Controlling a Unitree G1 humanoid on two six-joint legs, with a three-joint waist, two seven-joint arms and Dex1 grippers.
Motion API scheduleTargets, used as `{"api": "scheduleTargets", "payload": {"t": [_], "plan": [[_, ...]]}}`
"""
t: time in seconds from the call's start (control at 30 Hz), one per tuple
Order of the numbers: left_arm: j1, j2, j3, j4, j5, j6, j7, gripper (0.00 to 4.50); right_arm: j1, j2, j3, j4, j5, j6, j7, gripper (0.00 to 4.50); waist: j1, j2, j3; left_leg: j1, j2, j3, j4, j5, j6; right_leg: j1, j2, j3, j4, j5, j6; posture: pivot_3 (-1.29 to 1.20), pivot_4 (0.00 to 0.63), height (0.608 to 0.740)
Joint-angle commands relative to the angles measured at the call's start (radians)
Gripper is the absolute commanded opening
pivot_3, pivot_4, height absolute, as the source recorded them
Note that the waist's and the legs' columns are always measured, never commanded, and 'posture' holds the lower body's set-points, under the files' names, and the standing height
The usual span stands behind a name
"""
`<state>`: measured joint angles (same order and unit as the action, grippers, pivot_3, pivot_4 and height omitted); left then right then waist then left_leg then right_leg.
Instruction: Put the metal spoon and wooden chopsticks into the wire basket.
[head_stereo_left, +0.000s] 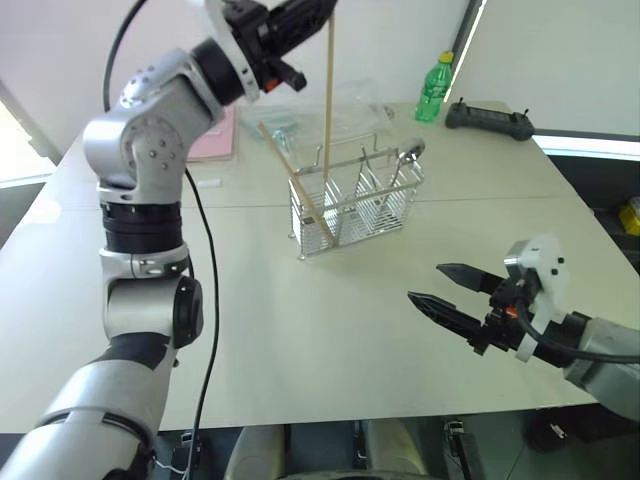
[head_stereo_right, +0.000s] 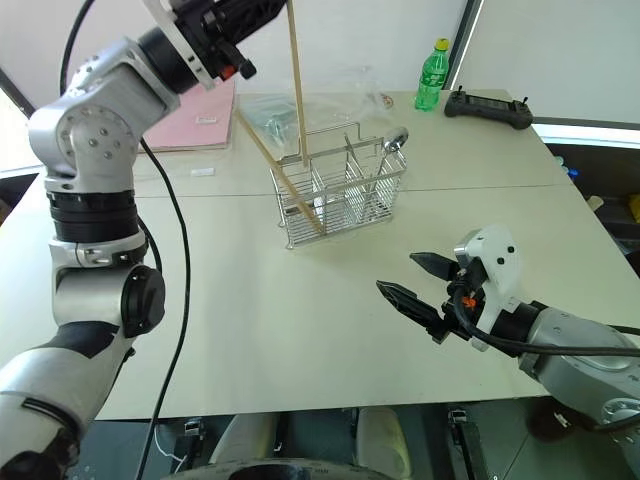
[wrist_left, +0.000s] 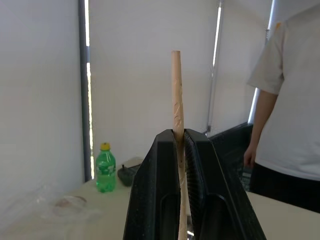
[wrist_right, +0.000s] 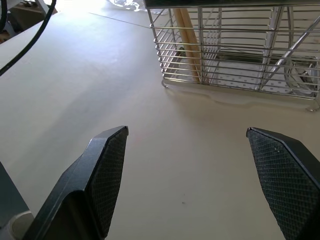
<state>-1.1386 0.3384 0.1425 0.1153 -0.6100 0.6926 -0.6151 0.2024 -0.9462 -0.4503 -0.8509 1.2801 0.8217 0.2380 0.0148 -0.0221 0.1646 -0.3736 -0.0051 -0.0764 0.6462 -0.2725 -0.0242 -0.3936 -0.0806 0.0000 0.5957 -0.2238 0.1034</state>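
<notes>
So the left gripper (head_stereo_left: 300, 15) was up high above the wire basket (head_stereo_left: 355, 205), jaws clamped on 1 of the wooden chopsticks (head_stereo_left: 328, 90), which hung pretty much vertical with its lower tip just over the basket's top rim, toward the end farthest from the spoon. The 2nd chopstick (head_stereo_left: 290, 175) was already in the basket, leaning out diagonally over that same end, so it stuck up and away from the basket. The metal spoon (head_stereo_left: 408, 152) looked like it was already in too, at the opposite end, bowl poking above the rim.

The right gripper (head_stereo_left: 450, 292) hovered over bare table (head_stereo_left: 300, 340) well in front of the basket, fingers spread wide, holding nothing.

My read: this was the last item, basically mid-insertion. To do it well I'd keep the stick as plumb as possible and bring it straight down so the tip goes into an open cell instead of landing on a divider wire or the loop handle. I couldn't tell exactly which compartment the tip was lined up with. Don't let go too high, since a long stick like that would probably bounce off the wires or tip out over the side. Lower until the tip is deep in the basket, then open and let it lean against the rim. The basket looked light, so a sideways nudge could probably shove it.
</notes>
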Motion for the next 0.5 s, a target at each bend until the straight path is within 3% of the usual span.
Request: {"api": "scheduleTargets", "payload": {"t": [0.03,0.07,0.17,0.37,0.5], "plan": [[0.024,-0.014,-0.030,-0.053,0.000,0.014,0.001,0.29,0.002,0.004,-0.029,-0.031,0.012,-0.022,-0.010,3.90,0.000,0.000,0.000,0.000,0.000,0.000,0.000,0.000,0.000,0.000,0.000,0.000,0.000,0.000,0.000,0.00,0.150,0.728],[0.034,-0.015,-0.037,-0.057,0.001,0.016,0.001,0.29,0.002,0.004,-0.028,-0.031,0.012,-0.023,-0.012,3.90,-0.001,0.000,0.000,0.000,0.000,0.000,0.000,0.000,0.000,0.000,0.000,0.000,0.000,0.000,0.000,0.00,0.150,0.728],[0.062,-0.010,-0.054,-0.070,0.007,0.018,-0.008,1.19,0.006,0.010,-0.029,-0.031,0.009,-0.026,-0.014,3.90,-0.002,0.000,0.000,0.000,0.000,0.000,0.001,0.000,0.000,0.000,0.000,0.000,0.000,0.000,-0.001,0.00,0.150,0.728],[0.063,0.003,-0.034,-0.070,-0.016,0.054,-0.011,4.13,0.017,0.014,-0.025,-0.027,-0.008,-0.032,-0.005,3.90,-0.002,0.000,0.000,0.000,0.000,0.000,0.000,0.000,0.000,0.000,0.000,0.000,0.000,0.000,-0.001,0.00,0.150,0.728],[0.059,-0.002,0.004,-0.064,-0.026,0.058,0.028,4.13,0.016,0.006,-0.025,-0.022,-0.032,-0.034,0.015,3.90,-0.002,0.000,0.000,0.000,0.000,0.000,0.000,0.000,0.000,0.000,0.000,0.000,0.000,0.000,-0.001,0.00,0.150,0.728]]}}
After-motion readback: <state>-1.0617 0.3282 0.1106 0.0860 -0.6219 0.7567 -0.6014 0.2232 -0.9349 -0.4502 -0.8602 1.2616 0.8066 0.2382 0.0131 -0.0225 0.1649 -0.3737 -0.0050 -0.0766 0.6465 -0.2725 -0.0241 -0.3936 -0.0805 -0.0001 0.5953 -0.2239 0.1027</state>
